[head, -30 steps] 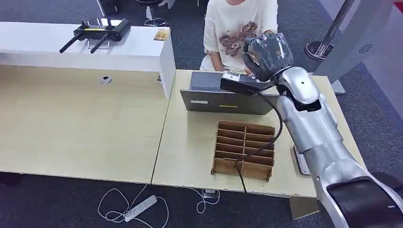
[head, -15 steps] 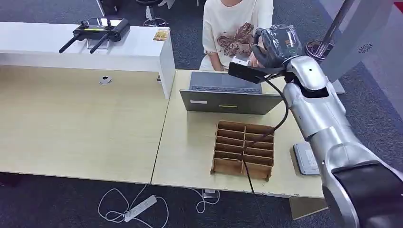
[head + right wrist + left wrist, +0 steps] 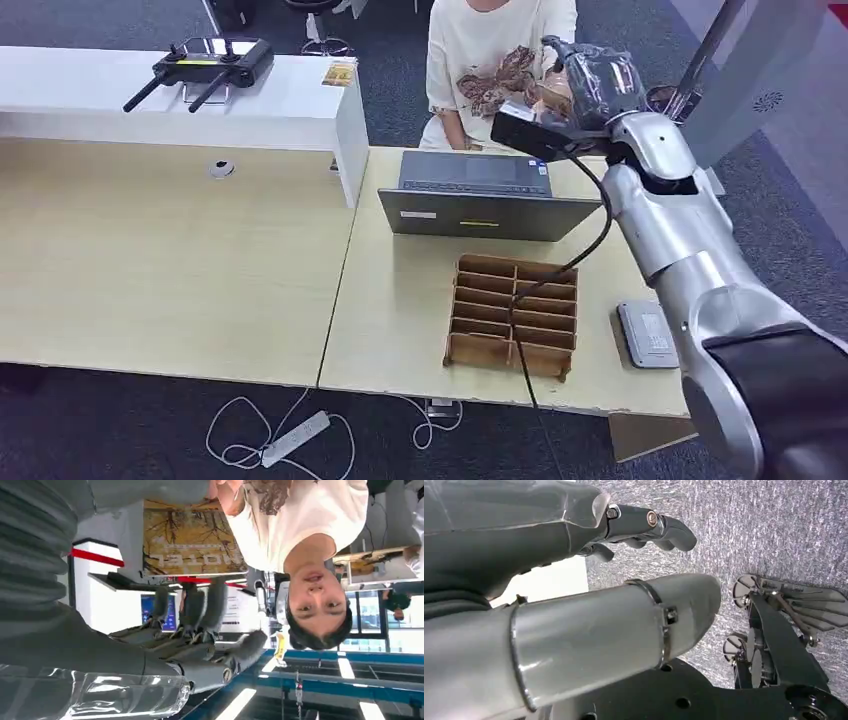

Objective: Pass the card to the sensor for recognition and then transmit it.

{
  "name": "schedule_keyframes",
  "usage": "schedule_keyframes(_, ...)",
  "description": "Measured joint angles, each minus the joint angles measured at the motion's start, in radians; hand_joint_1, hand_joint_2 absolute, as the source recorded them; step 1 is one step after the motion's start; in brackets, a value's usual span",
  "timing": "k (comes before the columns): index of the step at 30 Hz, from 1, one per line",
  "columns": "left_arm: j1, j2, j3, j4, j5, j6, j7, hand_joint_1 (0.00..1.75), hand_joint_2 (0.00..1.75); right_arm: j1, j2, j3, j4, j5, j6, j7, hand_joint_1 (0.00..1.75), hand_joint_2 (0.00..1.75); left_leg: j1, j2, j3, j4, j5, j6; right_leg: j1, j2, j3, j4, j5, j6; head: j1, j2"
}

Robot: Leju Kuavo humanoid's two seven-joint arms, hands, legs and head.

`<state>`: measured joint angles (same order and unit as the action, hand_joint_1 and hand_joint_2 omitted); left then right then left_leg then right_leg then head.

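R hand (image 3: 590, 85) raised toward seated person (image 3: 495, 60), letting go of card (image 3: 192, 542).
Card no longer pinched betw. thumb and fingers (image 3: 200, 605), person's hand (image 3: 225, 492) touching its far edge, above laptop (image 3: 480, 200). L hand (image 3: 574, 580) hung over carpet, fingers apart, holding nothing.

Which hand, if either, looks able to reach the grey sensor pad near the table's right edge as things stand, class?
Probably the right hand, though it is raised toward the person, letting go of the card; nothing lies over the sensor pad. The left hand hangs toward the floor.
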<state>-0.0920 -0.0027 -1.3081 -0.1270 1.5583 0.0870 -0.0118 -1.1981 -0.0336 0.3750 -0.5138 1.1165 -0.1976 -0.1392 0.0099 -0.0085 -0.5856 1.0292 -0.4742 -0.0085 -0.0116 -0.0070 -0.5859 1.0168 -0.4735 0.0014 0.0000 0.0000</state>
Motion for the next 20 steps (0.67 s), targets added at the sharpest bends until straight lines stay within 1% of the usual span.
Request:
schedule_keyframes(3, 0.000, 0.000, -0.002, 0.000, -0.002, 0.000, 0.000, 0.00, 0.00, 0.001, -0.001, -0.022, 0.005, -0.047, -0.019, -0.021, 0.00, 1.75, 0.000, 0.000, 0.000, 0.000, 0.000, 0.000, 0.000, 0.000, 0.000, 0.000, 0.000, 0.000, 0.000, 0.000)
schedule_keyframes(5, 0.000, 0.000, -0.003, 0.000, -0.002, 0.000, 0.000, 0.00, 0.00, 0.006, -0.001, -0.056, 0.004, -0.139, -0.019, -0.061, 0.00, 1.75, 0.000, 0.000, 0.000, 0.000, 0.000, 0.000, 0.000, 0.000, 0.000, 0.000, 0.000, 0.000, 0.000, 0.000)
schedule_keyframes(8, 0.000, -0.001, -0.009, 0.000, -0.001, 0.002, 0.000, 0.00, 0.00, 0.021, -0.001, -0.144, -0.014, -0.299, -0.007, -0.125, 0.00, 1.75, 0.000, 0.000, 0.000, 0.000, 0.000, 0.000, 0.000, 0.000, 0.000, 0.000, 0.000, 0.000, 0.000, 0.000)
schedule_keyframes(12, 0.000, -0.003, -0.016, 0.000, 0.006, 0.008, 0.000, 0.00, 0.00, 0.041, -0.008, -0.245, -0.048, -0.472, 0.081, -0.205, 0.00, 1.75, 0.000, 0.000, 0.000, 0.000, 0.000, 0.000, 0.000, 0.000, 0.000, 0.000, 0.000, 0.000, 0.000, 0.000)
schedule_keyframes(13, 0.000, -0.003, -0.016, 0.000, 0.008, 0.008, 0.000, 0.00, 0.00, 0.048, -0.012, -0.265, -0.057, -0.523, 0.117, -0.227, 0.00, 1.75, 0.000, 0.000, 0.000, 0.000, 0.000, 0.000, 0.000, 0.000, 0.000, 0.000, 0.000, 0.000, 0.000, 0.000)
schedule_keyframes(14, 0.000, -0.003, -0.018, 0.000, 0.011, 0.010, 0.000, 0.00, 0.00, 0.058, -0.019, -0.293, -0.075, -0.597, 0.173, -0.260, 0.00, 1.75, 0.000, 0.000, 0.000, 0.000, 0.000, 0.000, 0.000, 0.000, 0.000, 0.000, 0.000, 0.000, 0.000, 0.000)
schedule_keyframes(15, 0.001, -0.004, -0.018, 0.000, 0.013, 0.011, -0.001, 0.00, 0.00, 0.068, -0.025, -0.312, -0.090, -0.646, 0.205, -0.277, 0.00, 1.75, 0.000, 0.000, 0.000, 0.000, 0.000, 0.000, 0.000, 0.000, 0.000, 0.000, 0.000, 0.000, 0.000, 0.000)
schedule_keyframes(17, 0.001, -0.005, -0.018, 0.000, 0.013, 0.015, -0.005, 0.00, 0.00, 0.096, -0.038, -0.341, -0.125, -0.735, 0.255, -0.303, 0.00, 1.75, 0.000, 0.000, 0.000, 0.000, 0.000, 0.000, 0.000, 0.000, 0.000, -0.001, 0.000, 0.000, 0.000, 0.000)
schedule_keyframes(20, 0.001, -0.006, -0.016, 0.000, 0.013, 0.019, -0.008, 0.00, 0.00, 0.173, -0.068, -0.351, -0.221, -0.874, 0.308, -0.310, 0.00, 1.75, 0.000, -0.001, 0.000, 0.000, 0.000, 0.000, 0.000, -0.001, 0.000, -0.001, 0.000, 0.000, -0.001, 0.000)
